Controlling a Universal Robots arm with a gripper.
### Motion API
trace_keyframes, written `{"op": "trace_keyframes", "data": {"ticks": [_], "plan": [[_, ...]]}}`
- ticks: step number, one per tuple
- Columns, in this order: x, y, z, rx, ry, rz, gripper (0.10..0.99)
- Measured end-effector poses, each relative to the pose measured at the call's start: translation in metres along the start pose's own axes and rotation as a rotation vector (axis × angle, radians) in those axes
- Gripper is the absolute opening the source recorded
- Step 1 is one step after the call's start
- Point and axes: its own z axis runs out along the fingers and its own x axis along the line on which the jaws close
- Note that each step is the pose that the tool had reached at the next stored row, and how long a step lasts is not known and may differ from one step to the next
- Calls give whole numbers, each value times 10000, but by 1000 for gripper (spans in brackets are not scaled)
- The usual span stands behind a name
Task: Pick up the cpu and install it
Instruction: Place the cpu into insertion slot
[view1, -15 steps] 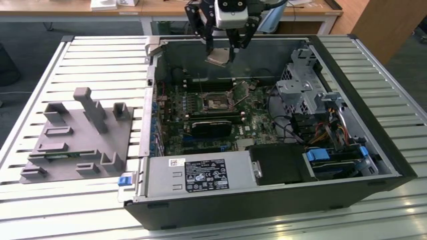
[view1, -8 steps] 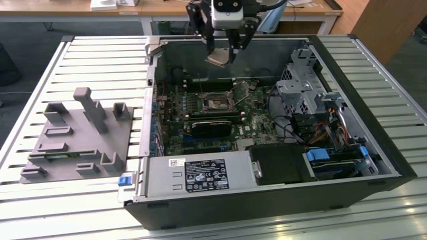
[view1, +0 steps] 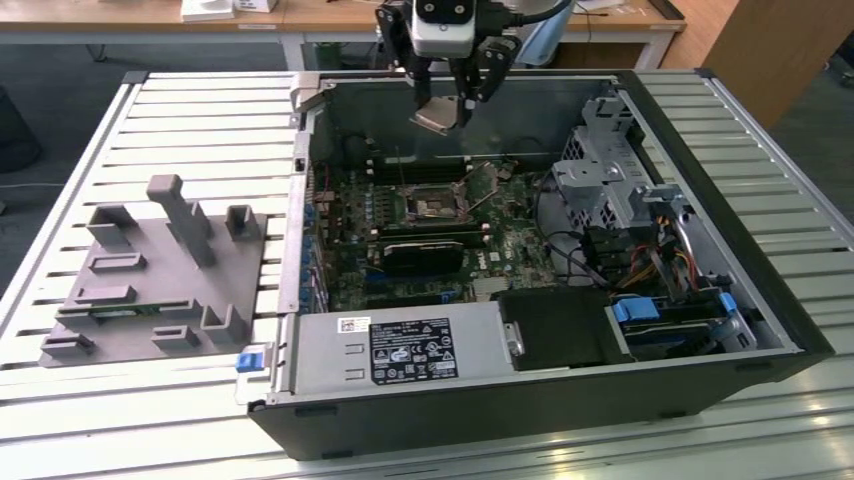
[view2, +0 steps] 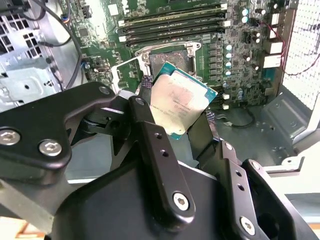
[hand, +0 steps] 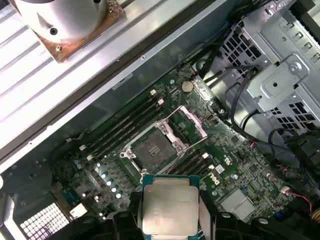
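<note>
My gripper (view1: 445, 112) hangs above the far end of the open computer case, shut on the cpu (view1: 435, 117), a flat silver square held tilted. In both wrist views the cpu (view2: 180, 102) (hand: 169, 207) sits clamped between the two black fingers (view2: 152, 150), silver face showing, with a teal edge. Below it on the green motherboard lies the open cpu socket (hand: 155, 148) (view1: 437, 209) (view2: 170, 62), its metal frame raised (hand: 190, 121). The cpu is well above the socket and apart from it.
The case (view1: 747, 330) lies on its side on a slatted metal table (view1: 200, 110). A grey tray with upright fixtures (view1: 160, 280) stands at the exterior view's left. Drive cages and cables (view1: 614, 190) fill the case's right side; memory slots (hand: 125, 125) flank the socket.
</note>
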Motion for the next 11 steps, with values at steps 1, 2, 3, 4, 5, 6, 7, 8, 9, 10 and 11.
{"op": "trace_keyframes", "data": {"ticks": [1, 2, 3, 4, 5, 6, 7, 8, 9, 10, 11], "plan": [[0, 0, 1, 2, -8, 100, 537], [0, 0, 2, 2, -16, 191, 537], [1, 0, 3, 3, -23, 281, 537], [1, 0, 3, 5, -30, 367, 537], [1, 0, 4, 6, -37, 446, 537], [1, 0, 5, 6, -44, 526, 537], [1, 0, 6, 7, -50, 609, 537], [1, 0, 7, 8, -57, 688, 537], [1, 0, 7, 10, -64, 770, 537], [1, 0, 8, 10, -69, 843, 537], [1, 0, 9, 11, -75, 917, 537]]}}
